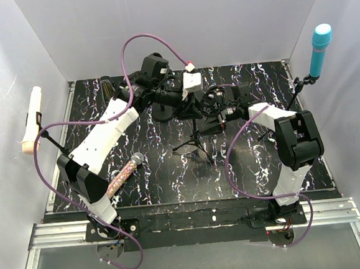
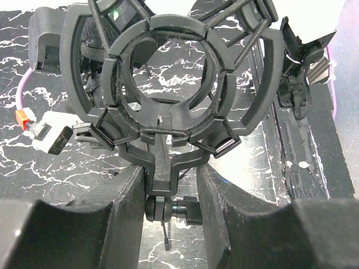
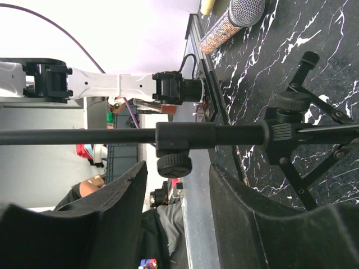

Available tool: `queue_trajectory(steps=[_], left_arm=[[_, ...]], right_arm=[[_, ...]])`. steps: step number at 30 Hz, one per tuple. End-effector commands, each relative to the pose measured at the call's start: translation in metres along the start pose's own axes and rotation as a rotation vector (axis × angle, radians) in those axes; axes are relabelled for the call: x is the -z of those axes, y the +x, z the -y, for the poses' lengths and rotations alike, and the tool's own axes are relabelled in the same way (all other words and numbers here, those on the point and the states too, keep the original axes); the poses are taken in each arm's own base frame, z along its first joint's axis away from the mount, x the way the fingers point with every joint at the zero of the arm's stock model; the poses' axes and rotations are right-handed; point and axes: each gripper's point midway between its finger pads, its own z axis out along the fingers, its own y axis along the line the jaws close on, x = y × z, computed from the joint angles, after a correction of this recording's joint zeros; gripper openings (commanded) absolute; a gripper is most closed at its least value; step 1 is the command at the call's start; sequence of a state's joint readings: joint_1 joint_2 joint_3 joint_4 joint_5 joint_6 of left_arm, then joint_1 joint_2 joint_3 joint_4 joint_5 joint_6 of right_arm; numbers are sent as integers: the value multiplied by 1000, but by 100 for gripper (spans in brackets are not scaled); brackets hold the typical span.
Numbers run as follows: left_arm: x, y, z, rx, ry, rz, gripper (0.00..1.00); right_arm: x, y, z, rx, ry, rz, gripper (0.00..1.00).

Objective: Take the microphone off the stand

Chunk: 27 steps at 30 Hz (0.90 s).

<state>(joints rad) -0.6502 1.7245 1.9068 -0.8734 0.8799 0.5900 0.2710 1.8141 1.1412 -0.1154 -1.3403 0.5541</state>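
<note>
top external shows the mic [image 1: 126,173] already lying flat left of the stand [image 1: 193,143], its long axis diagonal, mesh head aimed toward the stand, tail away from it. the mount [image 2: 168,78] ring is empty, so removal looks done. my left gripper [image 2: 171,182] pinches the mount's stem; my right gripper [image 3: 176,168] is spread just short of the pole [image 3: 84,136]. next, i judge: close my right gripper at the pole without tipping the stand.
</note>
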Motion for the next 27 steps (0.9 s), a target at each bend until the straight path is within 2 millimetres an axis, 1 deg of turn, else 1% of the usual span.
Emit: queue_trajectory(steps=[1, 5, 7, 9, 10, 11, 16, 17, 18, 22, 24, 26, 27], left_arm=[[23, -45, 12, -126, -36, 96, 0], [24, -44, 10, -126, -43, 92, 0], [24, -47, 11, -129, -43, 98, 0], [24, -49, 11, -122, -44, 107, 0], [25, -50, 11, -121, -46, 111, 0], [25, -52, 11, -119, -45, 114, 0], [26, -54, 11, -115, -50, 118, 0], [26, -53, 11, -113, -51, 115, 0], [26, -52, 11, -109, -52, 113, 0], [26, -48, 9, -106, -67, 100, 0], [25, -43, 6, -99, -87, 87, 0], [27, -42, -1, -83, -134, 84, 0], [28, -40, -2, -74, -151, 82, 0]], right_arm=[[-2, -4, -9, 25, -52, -27, 51], [-2, -3, -15, 66, -92, -45, 37], [-2, 0, -18, 84, -107, -57, 34], [-2, -1, -19, 86, -107, -56, 35], [-2, -1, -19, 80, -106, -57, 42], [-3, -2, -18, 71, -102, -54, 45], [-4, -5, -19, 62, -116, -70, 44], [-5, -5, -21, 64, -120, -77, 42], [-5, -4, -22, 73, -128, -84, 36], [-5, 0, -28, 118, -146, -99, 3], [-3, 2, -33, 180, -148, -90, 1], [-3, 3, -42, 307, -147, -62, 1], [-3, 7, -44, 344, -145, -49, 1]])
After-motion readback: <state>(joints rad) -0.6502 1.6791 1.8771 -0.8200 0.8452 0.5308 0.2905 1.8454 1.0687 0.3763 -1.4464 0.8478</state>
